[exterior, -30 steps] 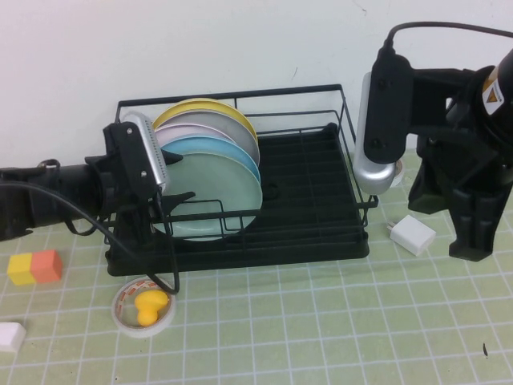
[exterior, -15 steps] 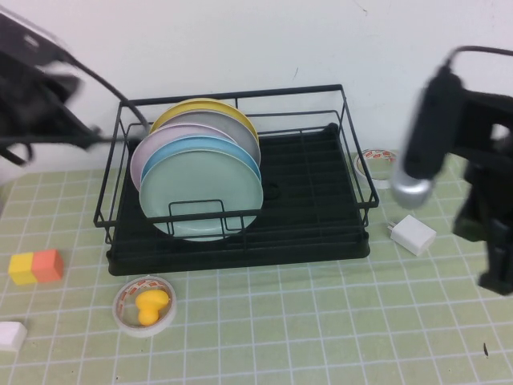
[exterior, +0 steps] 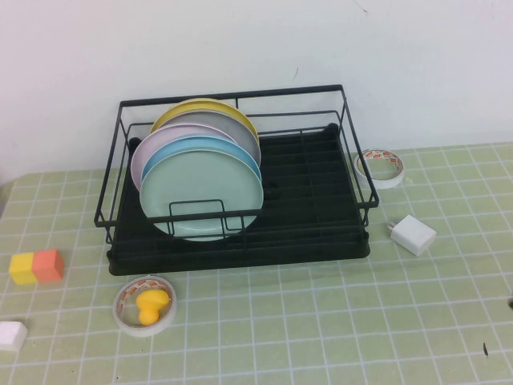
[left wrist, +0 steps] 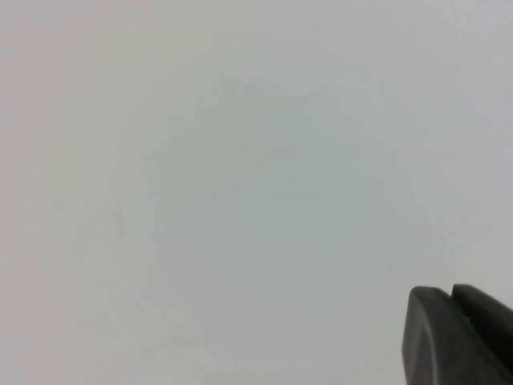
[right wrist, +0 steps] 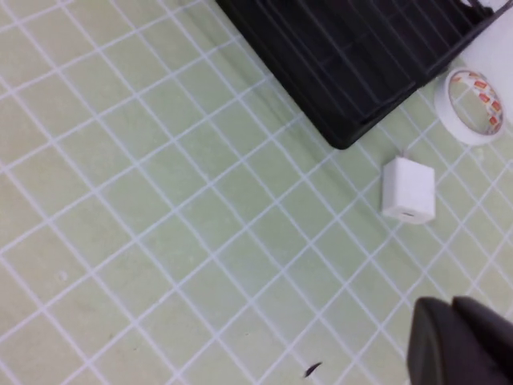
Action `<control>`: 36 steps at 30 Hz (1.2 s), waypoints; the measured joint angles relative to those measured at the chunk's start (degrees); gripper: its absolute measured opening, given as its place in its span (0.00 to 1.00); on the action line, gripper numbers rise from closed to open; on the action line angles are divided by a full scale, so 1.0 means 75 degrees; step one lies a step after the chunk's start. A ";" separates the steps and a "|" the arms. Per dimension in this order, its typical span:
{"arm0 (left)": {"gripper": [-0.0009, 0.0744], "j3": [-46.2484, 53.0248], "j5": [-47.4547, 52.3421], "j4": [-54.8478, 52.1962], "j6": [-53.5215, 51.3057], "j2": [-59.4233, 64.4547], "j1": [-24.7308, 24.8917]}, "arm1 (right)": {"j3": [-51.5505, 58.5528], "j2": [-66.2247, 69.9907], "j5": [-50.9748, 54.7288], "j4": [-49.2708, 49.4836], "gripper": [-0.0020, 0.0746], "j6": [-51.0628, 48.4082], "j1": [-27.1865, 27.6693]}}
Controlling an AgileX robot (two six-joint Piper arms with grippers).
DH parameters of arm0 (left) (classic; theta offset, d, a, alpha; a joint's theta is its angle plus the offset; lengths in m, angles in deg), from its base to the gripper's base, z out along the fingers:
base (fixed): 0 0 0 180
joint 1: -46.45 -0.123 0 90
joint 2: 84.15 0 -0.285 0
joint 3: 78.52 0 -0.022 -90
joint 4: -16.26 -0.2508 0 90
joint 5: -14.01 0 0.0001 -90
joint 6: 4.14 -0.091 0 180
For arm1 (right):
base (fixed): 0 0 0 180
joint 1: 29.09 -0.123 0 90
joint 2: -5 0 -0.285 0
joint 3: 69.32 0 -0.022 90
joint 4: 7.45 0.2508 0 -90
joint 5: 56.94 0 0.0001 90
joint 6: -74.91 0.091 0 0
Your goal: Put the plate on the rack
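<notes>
The mint-green plate stands on edge at the front of a row of plates in the black wire rack. Behind it stand a sky-blue plate, a lilac plate, a grey one and a yellow one. Neither arm shows in the high view. My left gripper is shut and empty, facing only blank white wall. My right gripper is shut and empty above the green grid mat, apart from the rack's corner.
A tape roll and a white charger lie right of the rack; both show in the right wrist view, tape and charger. A tape ring with a yellow toy, an orange-yellow block and a white piece lie front left.
The left arm has lifted away from the plates at the rack's left end and left the high view. The right arm has pulled off to the right, out of view. The plates have not moved.
</notes>
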 joint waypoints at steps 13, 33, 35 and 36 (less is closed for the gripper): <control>0.01 0.0184 0.0042 0.0000 0.0188 -0.2264 0.0000 | 0.1832 -0.3062 -0.0350 0.0475 0.03 0.0101 0.0000; 0.01 0.0756 -0.1092 0.0031 0.0527 -0.3181 0.0000 | 0.2061 -0.3877 0.0962 0.1018 0.03 0.1001 0.0000; 0.01 0.1113 -0.1435 0.0031 0.0792 -0.3256 0.0000 | 0.2061 -0.3877 0.0992 0.1022 0.03 0.1018 0.0000; 0.01 0.1347 -0.1557 0.0045 0.0974 -0.3312 0.0000 | 0.2061 -0.3877 0.0992 0.1022 0.03 0.1029 0.0000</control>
